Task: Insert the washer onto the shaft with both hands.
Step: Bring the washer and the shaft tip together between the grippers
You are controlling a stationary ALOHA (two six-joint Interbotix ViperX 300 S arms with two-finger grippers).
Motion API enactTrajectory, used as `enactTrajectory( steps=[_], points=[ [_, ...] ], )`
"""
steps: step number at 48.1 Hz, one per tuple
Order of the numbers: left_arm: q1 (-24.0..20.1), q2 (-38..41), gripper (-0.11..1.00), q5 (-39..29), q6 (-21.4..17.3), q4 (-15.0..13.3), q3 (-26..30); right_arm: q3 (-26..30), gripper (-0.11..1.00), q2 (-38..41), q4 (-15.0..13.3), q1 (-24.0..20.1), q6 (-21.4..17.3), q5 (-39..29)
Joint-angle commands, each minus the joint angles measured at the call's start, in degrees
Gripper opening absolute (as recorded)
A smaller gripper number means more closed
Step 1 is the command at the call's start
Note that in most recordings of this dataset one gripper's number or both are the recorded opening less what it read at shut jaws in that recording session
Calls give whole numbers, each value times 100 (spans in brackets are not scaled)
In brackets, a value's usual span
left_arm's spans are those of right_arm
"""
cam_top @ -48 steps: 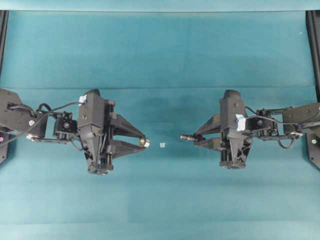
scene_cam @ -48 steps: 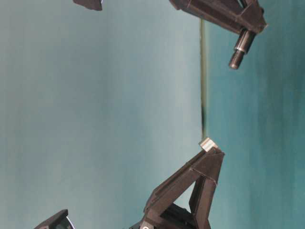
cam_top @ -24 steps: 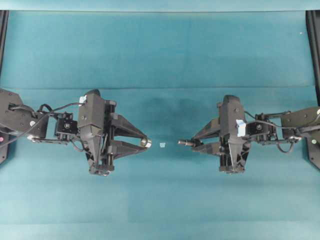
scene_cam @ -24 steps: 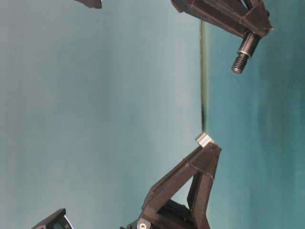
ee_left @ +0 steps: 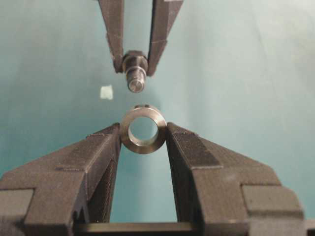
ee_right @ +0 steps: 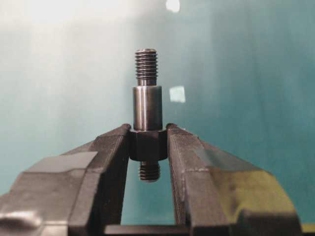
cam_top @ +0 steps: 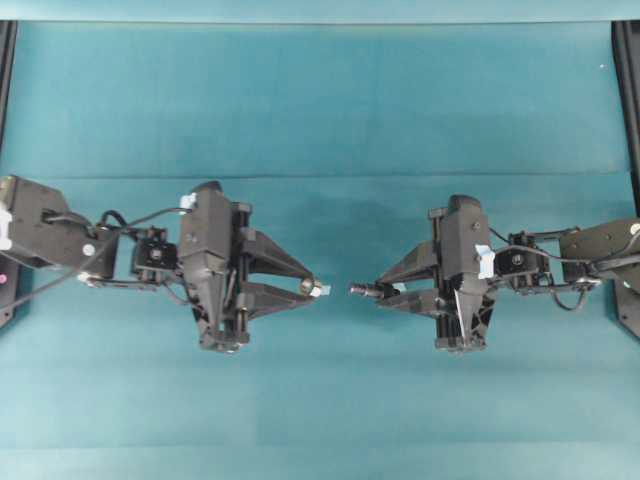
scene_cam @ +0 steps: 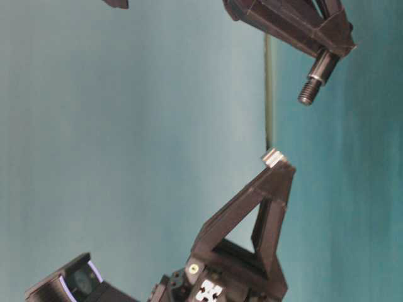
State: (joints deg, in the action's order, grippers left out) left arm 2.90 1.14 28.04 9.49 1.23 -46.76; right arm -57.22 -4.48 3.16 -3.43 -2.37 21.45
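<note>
My left gripper (cam_top: 313, 288) is shut on the washer (ee_left: 143, 130), a silvery ring held between its fingertips with its hole facing the shaft; the washer also shows overhead (cam_top: 312, 288) and at table level (scene_cam: 273, 157). My right gripper (cam_top: 385, 293) is shut on the shaft (ee_right: 146, 105), a dark stepped rod gripped by its collar, threaded tip pointing at the left gripper. The shaft shows overhead (cam_top: 363, 290), at table level (scene_cam: 315, 77) and in the left wrist view (ee_left: 135, 70). A short gap separates washer and shaft tip, both held above the table.
A small pale scrap lies on the teal cloth (cam_top: 320, 110) below the grippers, seen in the left wrist view (ee_left: 106, 92) and the right wrist view (ee_right: 177, 94). Black frame rails stand at the left (cam_top: 6, 60) and right (cam_top: 630, 70) edges.
My left arm has moved right with the washer, and my right gripper has shifted slightly left with the shaft. The gap between washer and shaft tip has shrunk.
</note>
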Motion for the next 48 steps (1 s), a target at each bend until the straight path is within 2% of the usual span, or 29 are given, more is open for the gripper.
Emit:
enactTrajectory(
  steps=[1,19,48],
  points=[
    [9,26,37,62,9,26,158,105,0,-9,9,-44,-70,105],
    [9,246,37,62,9,9,387,202,0,132,9,-97,-70,255],
    [18,281,37,35,9,26,413,325,0,237,9,-97,-70,475]
  ],
)
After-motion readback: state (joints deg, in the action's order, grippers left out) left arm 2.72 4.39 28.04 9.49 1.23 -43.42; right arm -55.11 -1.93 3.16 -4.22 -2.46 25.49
